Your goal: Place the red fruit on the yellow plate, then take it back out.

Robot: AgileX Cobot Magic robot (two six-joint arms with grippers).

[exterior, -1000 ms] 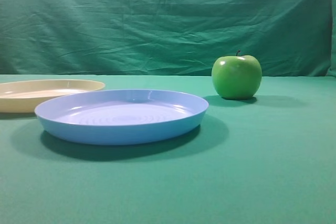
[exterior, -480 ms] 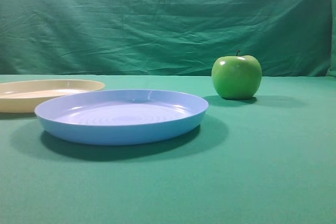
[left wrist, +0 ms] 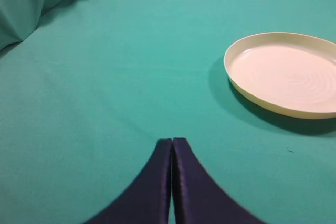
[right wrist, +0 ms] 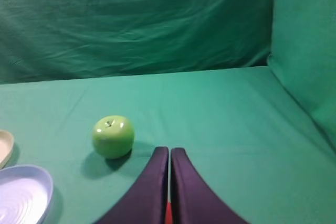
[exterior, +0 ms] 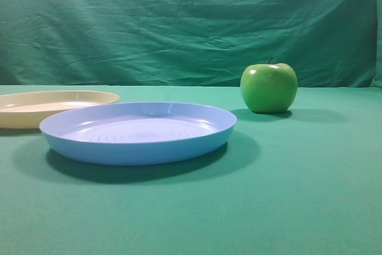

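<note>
The yellow plate [exterior: 36, 107] lies empty at the far left of the table; in the left wrist view the yellow plate [left wrist: 283, 72] is ahead and to the right of my left gripper [left wrist: 171, 141], whose dark fingers are pressed together with nothing between them. My right gripper [right wrist: 169, 150] is also shut, tips touching. Low in the slit between its fingers shows a thin red sliver [right wrist: 168, 213]; it may be the red fruit, otherwise hidden. Neither gripper appears in the exterior view.
A light blue plate [exterior: 137, 141] sits front and centre, also seen at the lower left as the blue plate [right wrist: 21, 198]. A glossy green apple [exterior: 268, 88] stands behind it to the right, left of my right fingers as the apple [right wrist: 113, 136]. Green cloth backdrop all round.
</note>
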